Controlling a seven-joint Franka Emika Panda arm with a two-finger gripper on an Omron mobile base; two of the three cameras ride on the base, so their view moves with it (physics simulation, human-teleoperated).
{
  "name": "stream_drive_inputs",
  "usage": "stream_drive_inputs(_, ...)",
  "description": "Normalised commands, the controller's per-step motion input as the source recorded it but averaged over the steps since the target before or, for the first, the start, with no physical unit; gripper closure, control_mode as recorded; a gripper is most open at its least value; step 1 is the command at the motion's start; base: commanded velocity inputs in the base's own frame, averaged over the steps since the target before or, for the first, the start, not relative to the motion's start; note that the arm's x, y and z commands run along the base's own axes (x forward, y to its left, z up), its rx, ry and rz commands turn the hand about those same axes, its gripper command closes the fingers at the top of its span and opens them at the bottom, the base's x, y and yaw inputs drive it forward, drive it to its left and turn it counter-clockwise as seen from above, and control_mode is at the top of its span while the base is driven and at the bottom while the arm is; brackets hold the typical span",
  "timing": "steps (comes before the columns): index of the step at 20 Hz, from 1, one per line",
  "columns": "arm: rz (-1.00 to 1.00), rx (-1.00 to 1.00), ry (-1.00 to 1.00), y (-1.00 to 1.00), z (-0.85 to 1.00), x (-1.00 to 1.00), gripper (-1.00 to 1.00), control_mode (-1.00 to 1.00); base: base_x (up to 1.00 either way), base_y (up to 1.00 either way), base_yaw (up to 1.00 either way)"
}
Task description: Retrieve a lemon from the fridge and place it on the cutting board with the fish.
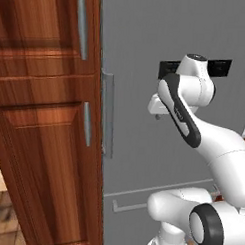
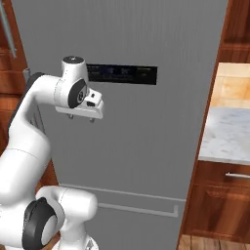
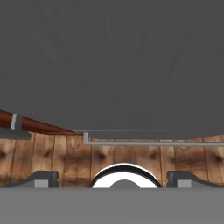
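Note:
The fridge [image 1: 147, 55] is a tall grey appliance with its door shut, a long vertical handle [image 1: 108, 114] at its left edge and a black display panel [image 2: 122, 74]. My gripper [image 2: 81, 118] hangs in front of the door just below the panel, pointing down, clear of the handle. In the hand view its fingertips [image 3: 43, 178] stand far apart with nothing between them, so the gripper [image 3: 113, 178] is open. That view looks down along the fridge door [image 3: 112, 65] to the lower drawer's handle [image 3: 131, 142]. The lemon is hidden. The cutting board and the fish are out of view.
Reddish-brown wooden cabinets [image 1: 44, 117] stand directly left of the fridge. To its right is a marble countertop [image 2: 227, 132] over more cabinets. Wooden floor [image 3: 65, 157] lies below the drawer. My own arm [image 1: 214, 142] stands in front of the door.

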Motion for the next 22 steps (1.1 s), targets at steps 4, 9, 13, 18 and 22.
stream_drive_inputs(4, 0.00, 0.00, 0.00, 0.00, 0.00, 0.00, -1.00, 1.00, -0.10, 0.32, -0.28)
stream_drive_inputs(9, 0.00, 0.00, 0.00, 0.00, 0.00, 0.00, -1.00, 1.00, -0.19, 0.46, -0.28)
stream_drive_inputs(13, 0.00, 0.00, 0.00, 0.00, 0.00, 0.00, -1.00, 1.00, -0.15, 0.63, -0.21)
stream_drive_inputs(18, 0.00, 0.00, 0.00, 0.00, 0.00, 0.00, -1.00, 1.00, -0.01, 0.67, -0.10)
stream_drive_inputs(22, 0.00, 0.00, 0.00, 0.00, 0.00, 0.00, -1.00, 1.00, 0.00, 0.47, -0.07)
